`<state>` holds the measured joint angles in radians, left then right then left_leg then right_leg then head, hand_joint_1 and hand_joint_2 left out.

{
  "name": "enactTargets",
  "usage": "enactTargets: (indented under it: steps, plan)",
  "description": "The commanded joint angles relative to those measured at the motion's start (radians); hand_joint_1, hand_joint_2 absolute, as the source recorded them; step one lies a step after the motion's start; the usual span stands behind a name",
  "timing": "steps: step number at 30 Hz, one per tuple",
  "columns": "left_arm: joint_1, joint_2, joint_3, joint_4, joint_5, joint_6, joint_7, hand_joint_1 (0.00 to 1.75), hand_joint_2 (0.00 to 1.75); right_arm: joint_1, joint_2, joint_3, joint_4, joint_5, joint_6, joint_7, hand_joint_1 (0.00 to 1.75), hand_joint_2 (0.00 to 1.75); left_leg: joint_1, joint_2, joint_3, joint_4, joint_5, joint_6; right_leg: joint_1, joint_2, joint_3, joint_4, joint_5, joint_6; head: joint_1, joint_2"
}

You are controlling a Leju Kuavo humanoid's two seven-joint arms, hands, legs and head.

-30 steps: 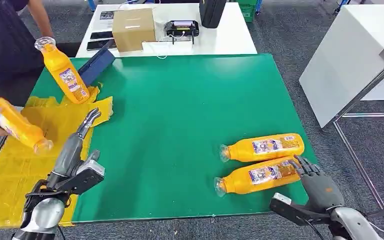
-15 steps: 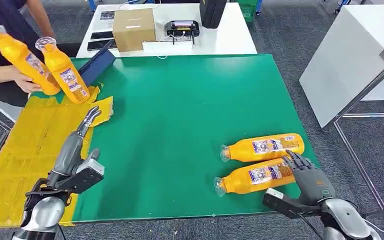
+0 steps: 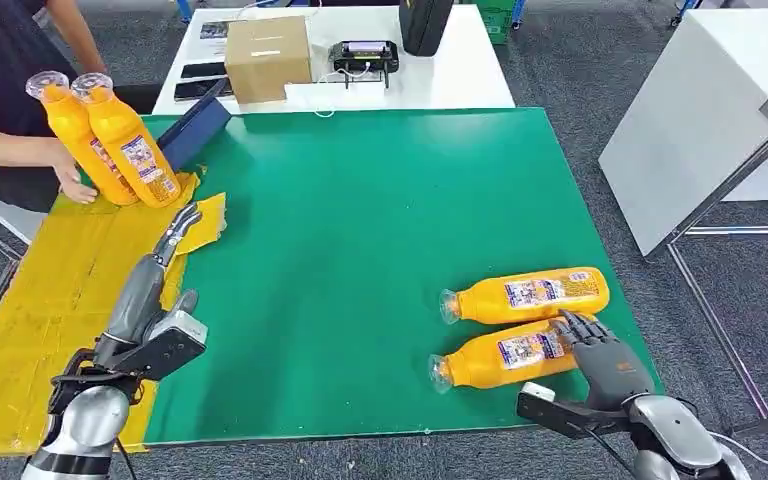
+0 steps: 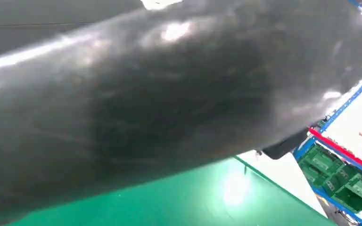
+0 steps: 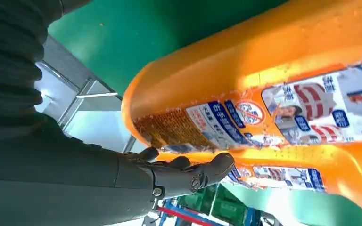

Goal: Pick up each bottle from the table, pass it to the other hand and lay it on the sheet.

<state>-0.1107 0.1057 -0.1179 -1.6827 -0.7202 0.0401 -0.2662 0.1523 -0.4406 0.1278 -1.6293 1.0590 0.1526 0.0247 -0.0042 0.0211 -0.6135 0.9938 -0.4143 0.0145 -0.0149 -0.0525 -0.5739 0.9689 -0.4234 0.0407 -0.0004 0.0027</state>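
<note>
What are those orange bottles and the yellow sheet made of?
The orange bottles look like clear glossy plastic filled with orange liquid: bright highlights, printed labels. The yellow sheet seems thin plastic film or paper, creased and wrinkled at its edge; which one is unclear.

arms: silver | left hand (image 3: 150,300): grey | right hand (image 3: 605,362): dark grey, black cables

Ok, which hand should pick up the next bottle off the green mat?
Right. The right hand is already at the base of the nearer lying bottle, while the left hand sits across the mat beside the yellow sheet.
</note>
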Motion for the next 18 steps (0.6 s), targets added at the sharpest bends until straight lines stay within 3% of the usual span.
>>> enactTargets:
  steps: [1,13,14,15,18]
  plan:
    - [-0.058,-0.021,-0.029,0.063,0.009,-0.013,0.002,0.00,0.00,-0.059,0.017,0.072,0.138,0.013,0.019,0.008,0.00,1.75,0.001,-0.001,0.002,-0.001,0.000,-0.001,0.001,0.002,0.003,-0.002,0.000,-0.001,0.000,0.000]
    - [-0.106,-0.025,-0.050,0.105,0.020,-0.028,0.003,0.00,0.00,-0.093,-0.022,0.145,0.251,0.046,0.039,0.008,0.00,1.75,0.001,-0.002,0.004,-0.001,0.000,-0.001,0.001,0.000,0.004,-0.002,0.000,-0.001,0.000,0.000]
    - [-0.112,-0.023,-0.056,0.112,0.021,-0.029,0.003,0.00,0.00,-0.096,-0.043,0.168,0.256,0.029,0.068,-0.011,1.64,1.75,0.002,-0.004,0.006,-0.001,0.000,-0.001,0.001,0.001,0.007,-0.003,-0.001,-0.001,0.000,0.000]
    - [-0.124,-0.022,-0.062,0.123,0.029,-0.035,0.001,0.00,0.00,-0.096,-0.069,0.190,0.261,0.014,0.087,-0.018,1.75,1.75,0.002,-0.005,0.008,-0.001,-0.001,-0.001,0.001,0.002,0.009,-0.003,-0.001,-0.002,0.000,0.000]
    - [-0.178,-0.031,-0.086,0.164,0.044,-0.047,-0.002,0.00,0.00,-0.084,-0.127,0.248,0.290,-0.034,0.119,-0.051,1.75,1.75,0.003,-0.007,0.010,0.000,-0.001,-0.002,0.002,0.002,0.013,-0.003,-0.002,-0.003,0.000,0.000]
